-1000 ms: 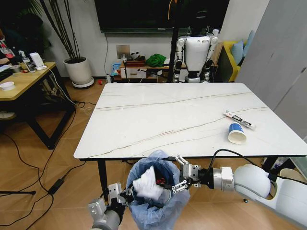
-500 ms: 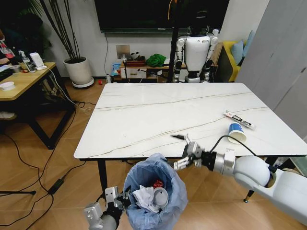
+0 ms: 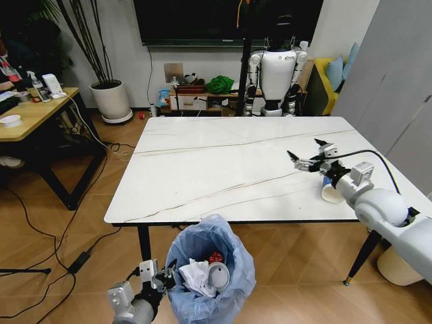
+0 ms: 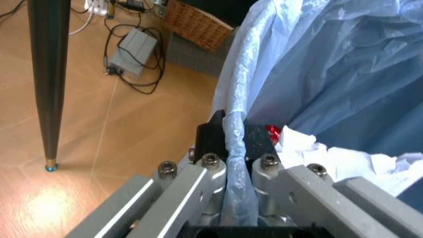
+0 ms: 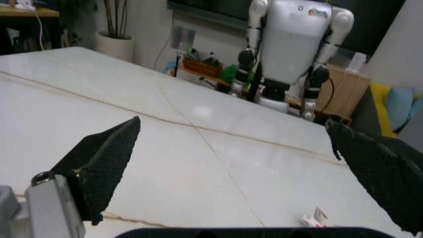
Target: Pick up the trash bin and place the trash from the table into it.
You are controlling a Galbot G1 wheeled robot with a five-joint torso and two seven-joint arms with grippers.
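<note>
Swung up from the bag-lined round trash bin [image 3: 210, 266], the right gripper [image 3: 305, 156] hovers spread (empty) over the marble tabletop [image 3: 223, 169]; the blue paper cup [image 3: 332, 187] lies just right; left gripper [image 4: 228, 141] pinches the bin's rim.

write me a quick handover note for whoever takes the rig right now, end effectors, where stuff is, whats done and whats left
Left end effector: shut on the rim of the trash bin, holding it below the near edge of the table.
Right end effector: open, empty, above the table's right side, close to the blue paper cup.
Done: white crumpled tissues, a red wrapper and a white round disc lie in the bin.
Left: the blue paper cup, on its side near the right edge, and the thin white printed tube just beyond it, both on the table.
</note>
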